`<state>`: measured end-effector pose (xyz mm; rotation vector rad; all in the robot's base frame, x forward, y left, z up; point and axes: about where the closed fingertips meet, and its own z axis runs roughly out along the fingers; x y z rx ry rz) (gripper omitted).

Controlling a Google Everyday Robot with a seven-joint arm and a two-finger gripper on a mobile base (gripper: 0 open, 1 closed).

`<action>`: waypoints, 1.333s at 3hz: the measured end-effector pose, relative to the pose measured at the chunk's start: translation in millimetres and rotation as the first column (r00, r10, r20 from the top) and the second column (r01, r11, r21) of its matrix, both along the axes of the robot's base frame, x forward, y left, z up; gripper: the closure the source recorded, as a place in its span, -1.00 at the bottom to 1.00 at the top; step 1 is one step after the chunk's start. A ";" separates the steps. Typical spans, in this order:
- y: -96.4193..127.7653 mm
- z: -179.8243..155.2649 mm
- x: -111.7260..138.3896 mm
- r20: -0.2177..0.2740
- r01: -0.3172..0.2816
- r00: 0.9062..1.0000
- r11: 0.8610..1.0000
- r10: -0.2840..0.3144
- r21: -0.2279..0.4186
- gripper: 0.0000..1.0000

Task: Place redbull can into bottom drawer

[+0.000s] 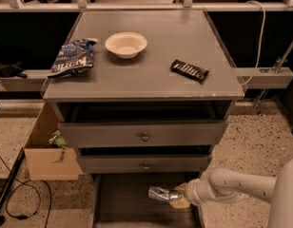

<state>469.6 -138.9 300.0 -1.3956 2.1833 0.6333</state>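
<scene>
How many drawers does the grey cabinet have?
3: top drawer with a knob, middle drawer under it, bottom drawer pulled out lowest, where the tool holds the redbull can.

A single camera looks down from high in front of the cabinet, facing its drawer fronts. It stands far enough back to take in the whole top, all three drawers and the floor on either side. The arm enters at the lower right corner, and the gripper, clasping the can, sits near the bottom edge of the frame over the bottom drawer.
</scene>
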 end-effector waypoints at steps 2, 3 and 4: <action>-11.6 -39.2 22.5 -0.015 0.016 1.000 0.997 -0.015 0.070 1.00; -11.0 -40.5 23.1 -0.017 0.014 1.000 0.997 -0.013 0.070 1.00; 6.7 -52.7 21.0 -0.018 -0.026 0.999 0.997 0.028 0.066 1.00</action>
